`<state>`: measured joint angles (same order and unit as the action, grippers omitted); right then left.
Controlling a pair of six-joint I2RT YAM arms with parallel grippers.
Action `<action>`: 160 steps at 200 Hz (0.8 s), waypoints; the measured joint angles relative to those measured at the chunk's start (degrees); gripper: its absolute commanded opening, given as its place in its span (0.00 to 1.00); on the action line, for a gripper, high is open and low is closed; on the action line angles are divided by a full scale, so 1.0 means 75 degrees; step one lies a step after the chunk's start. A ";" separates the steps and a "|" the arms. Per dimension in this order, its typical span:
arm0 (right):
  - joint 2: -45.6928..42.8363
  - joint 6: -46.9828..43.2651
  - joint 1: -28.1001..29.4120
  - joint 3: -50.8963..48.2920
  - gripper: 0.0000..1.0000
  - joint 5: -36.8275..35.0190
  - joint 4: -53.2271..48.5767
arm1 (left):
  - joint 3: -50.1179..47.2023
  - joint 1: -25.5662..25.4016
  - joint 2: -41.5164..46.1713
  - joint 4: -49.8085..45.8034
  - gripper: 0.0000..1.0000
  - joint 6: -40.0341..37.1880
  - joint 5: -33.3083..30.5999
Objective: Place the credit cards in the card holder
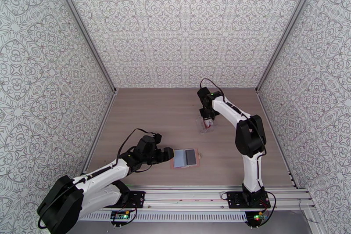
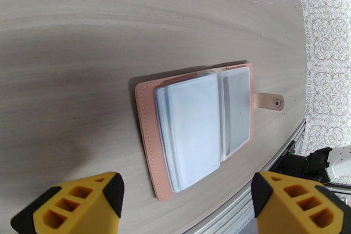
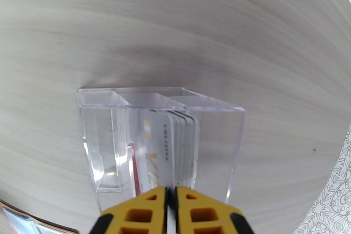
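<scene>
Right wrist: right gripper is clamping one of the credit cards, seemingly for lifting toward the card holder, left gripper hovering open.

Wooden table bears open card holder and clear box.

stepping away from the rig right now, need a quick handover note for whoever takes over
Left gripper: jaws wide open beside the card holder, not gripping it.
Right gripper: jaws nearly closed at the top edges of the credit cards; I cannot tell if one is pinched.
Things: the card holder lies open and flat on the table, sleeves up. The credit cards stand upright in a clear stand farther back.
Done: holder opened.
Left: lift the cards out and slide them into the sleeves.
</scene>
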<state>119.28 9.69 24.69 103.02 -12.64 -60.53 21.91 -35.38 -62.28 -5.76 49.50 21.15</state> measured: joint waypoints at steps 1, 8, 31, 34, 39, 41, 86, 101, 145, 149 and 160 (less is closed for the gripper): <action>0.0000 -0.0003 0.0000 0.0000 0.10 0.0003 0.0000 | 0.0000 0.0000 0.0000 0.0000 0.82 0.0000 0.0000; 0.0000 0.0006 0.0000 0.0000 0.10 0.0020 0.0000 | 0.0000 0.0000 0.0000 0.0000 0.82 0.0000 0.0000; -0.0026 0.0023 0.0000 0.0000 0.09 0.0082 -0.0032 | 0.0000 0.0000 0.0003 0.0000 0.82 0.0000 0.0000; -0.0029 0.0023 0.0000 0.0000 0.09 0.0085 -0.0047 | 0.0000 0.0000 0.0003 -0.0003 0.82 0.0000 0.0000; -0.0041 0.0038 0.0000 0.0003 0.08 0.0099 -0.0073 | 0.0000 0.0000 0.0003 -0.0003 0.82 0.0000 -0.0003; -0.0050 0.0041 0.0000 0.0006 0.08 0.0114 -0.0087 | 0.0000 0.0000 0.0003 -0.0003 0.82 0.0000 -0.0006; -0.0580 0.0128 0.0000 0.0006 0.01 0.0379 -0.0300 | 0.0000 0.0079 0.0358 -0.0026 0.82 -0.0003 -0.0052; -0.0933 0.0134 0.0000 -0.0003 0.00 0.0536 -0.0335 | 0.0000 0.0140 0.0527 -0.0035 0.82 -0.0006 -0.0052; -0.2838 0.0382 0.0000 -0.1387 0.00 0.2017 0.0434 | 0.0029 0.0227 0.1157 -0.0003 0.82 -0.0041 0.0187; -0.3034 0.0425 0.0000 -0.1594 0.00 0.2232 0.0571 | 0.0052 0.0224 0.1221 0.0003 0.82 -0.0044 0.0239; -0.3672 0.0638 0.0000 -0.2308 0.00 0.2964 0.1096 | 0.0122 0.0224 0.1376 0.0070 0.82 -0.0064 0.0402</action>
<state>91.74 14.48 24.69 85.71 9.58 -52.31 22.83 -33.69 -51.96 -5.23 49.01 24.16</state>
